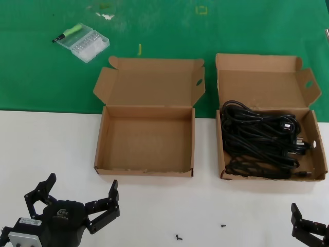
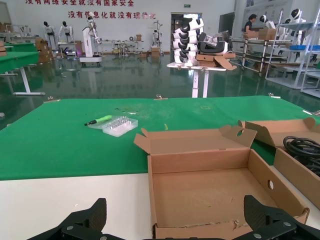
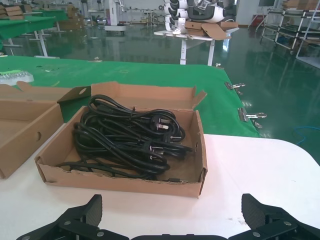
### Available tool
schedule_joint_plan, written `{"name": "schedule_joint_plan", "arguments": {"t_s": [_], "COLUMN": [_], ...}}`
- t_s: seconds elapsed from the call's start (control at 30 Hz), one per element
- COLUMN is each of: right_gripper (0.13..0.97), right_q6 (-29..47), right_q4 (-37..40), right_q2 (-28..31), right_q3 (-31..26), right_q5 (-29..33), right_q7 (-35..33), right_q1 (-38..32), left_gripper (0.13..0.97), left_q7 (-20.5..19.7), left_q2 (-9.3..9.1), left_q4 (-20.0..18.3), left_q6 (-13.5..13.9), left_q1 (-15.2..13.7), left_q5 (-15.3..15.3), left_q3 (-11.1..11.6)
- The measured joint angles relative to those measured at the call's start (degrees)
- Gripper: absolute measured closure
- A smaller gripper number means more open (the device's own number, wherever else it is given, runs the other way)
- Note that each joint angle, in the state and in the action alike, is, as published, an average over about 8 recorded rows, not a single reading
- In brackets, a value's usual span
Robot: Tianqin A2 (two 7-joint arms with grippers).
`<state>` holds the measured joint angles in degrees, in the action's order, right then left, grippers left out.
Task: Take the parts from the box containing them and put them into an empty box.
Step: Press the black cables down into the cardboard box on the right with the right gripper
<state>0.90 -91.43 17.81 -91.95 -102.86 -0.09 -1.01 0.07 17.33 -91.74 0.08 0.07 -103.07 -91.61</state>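
Head view
Left claw: my left gripper (image 1: 77,198) hangs low over the white table (image 1: 154,206), fingers spread wide, nothing in them.
Right claw: my right gripper (image 1: 308,226) shows only at the corner; from this view I cannot tell how its fingers stand.
Ahead of left claw: the empty box (image 1: 146,136), lid back, bare inside.
Ahead of right claw: the box containing them (image 1: 270,118), with the parts (image 1: 259,141) piled in a black tangle that fills most of the floor.
Near my claws: two tiny screws (image 1: 200,231) on the table between them.
Far beyond left claw: a clear case (image 1: 82,42) with a green-handled tool (image 1: 69,32) on the green mat (image 1: 46,67).

Left wrist view
Left claw: both fingertips (image 2: 85,220) far apart, gripping nothing.
Straight ahead: the empty box (image 2: 200,162), near wall close to me.
Off to my right side: an edge of the parts (image 2: 302,147) in the neighbouring carton.

Right wrist view
Right claw: fingertips (image 3: 82,217) spread wide, empty.
Straight ahead: the box containing them (image 3: 120,180), the parts (image 3: 125,137) coiled inside, a plug (image 3: 162,126) lying on top.
Handling, my judgement: soft, floppy rubber, light to moderate weight, grippy rather than slick, not fragile; loops look interlaced, so one may drag its neighbours.
Where to hold, my judgement: across the gathered middle of the topmost bundle, not the plug or a single loose strand.
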Motion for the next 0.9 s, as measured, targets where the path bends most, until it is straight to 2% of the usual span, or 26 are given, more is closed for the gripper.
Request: {"name": "schedule_joint_plan", "arguments": {"t_s": [0.9], "right_gripper": [0.129], "right_q6": [0.0], "right_q4": [0.0], "right_q2": [0.0], "right_q3": [0.0], "right_q5": [0.0], "right_q7": [0.0], "right_q1": [0.0], "left_gripper": [0.146], "left_q7": [0.0], "left_q2": [0.0], "left_q4": [0.0], "left_q6": [0.0], "left_q1": [0.0], "left_q5": [0.0], "left_q3": [0.0]}}
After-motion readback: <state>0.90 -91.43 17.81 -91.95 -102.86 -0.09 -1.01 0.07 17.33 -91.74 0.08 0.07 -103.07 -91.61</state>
